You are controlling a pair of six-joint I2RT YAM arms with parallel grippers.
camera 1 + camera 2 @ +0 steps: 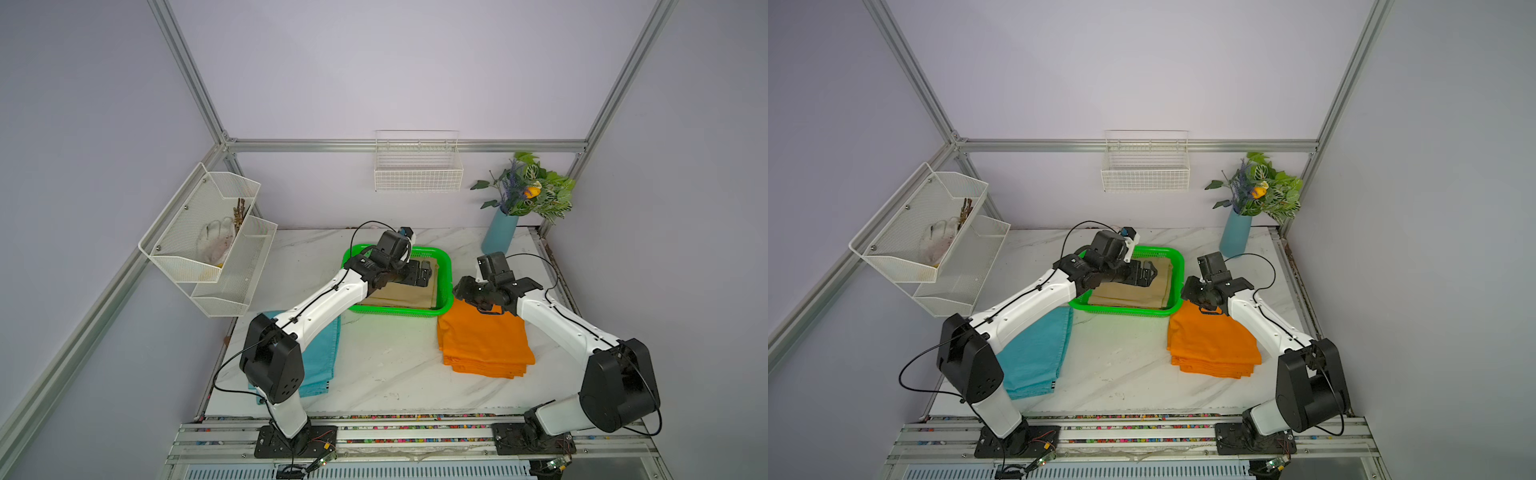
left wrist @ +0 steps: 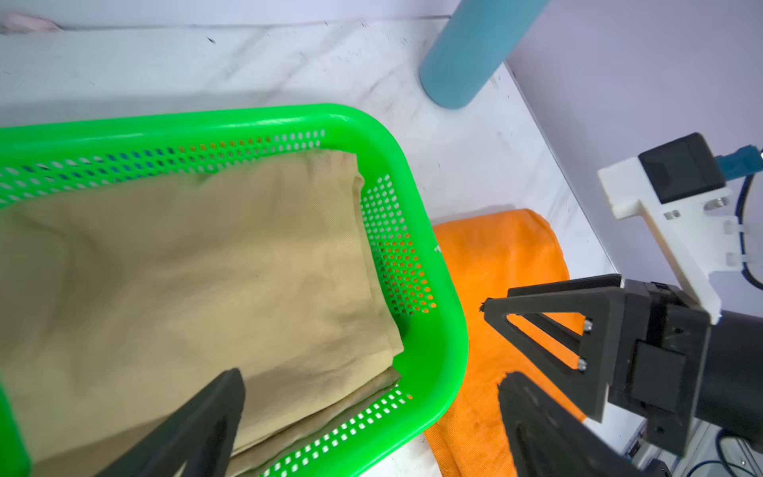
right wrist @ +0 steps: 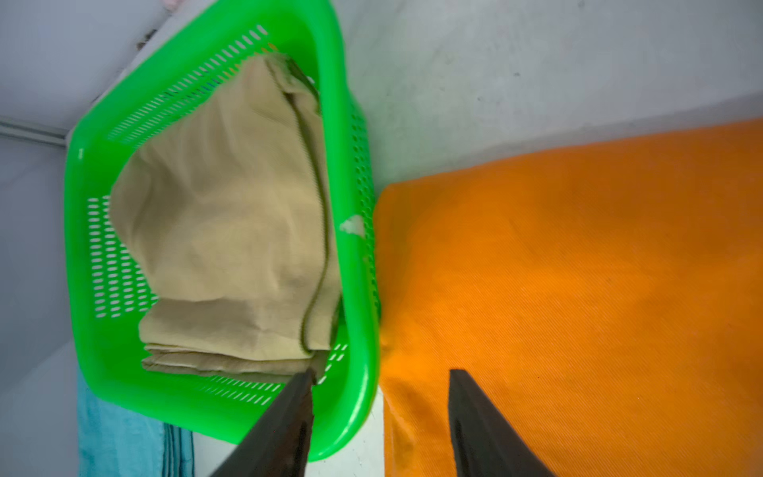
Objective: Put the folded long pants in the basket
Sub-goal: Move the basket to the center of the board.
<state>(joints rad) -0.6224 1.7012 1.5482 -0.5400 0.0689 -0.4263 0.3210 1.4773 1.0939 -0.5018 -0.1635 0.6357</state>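
The green basket (image 1: 399,311) (image 1: 1125,311) stands at the back middle of the table with the tan folded pants (image 1: 407,295) (image 1: 1133,295) lying flat inside. My left gripper (image 1: 426,276) (image 2: 371,373) hovers over them, open and empty. The orange folded pants (image 1: 482,345) (image 3: 578,289) lie right of the basket, touching its wall. My right gripper (image 1: 461,291) (image 3: 380,371) is open above the basket's near right corner and the orange cloth's far edge, holding nothing. The teal folded pants (image 1: 322,353) (image 1: 1034,353) lie at the left, partly under my left arm.
A blue vase (image 1: 500,235) (image 2: 466,53) with a plant stands at the back right. A white wire basket (image 1: 417,166) hangs on the back wall. On the left wall hangs a white mesh rack (image 1: 208,241). Bare marble (image 1: 390,357) lies between the teal and orange piles.
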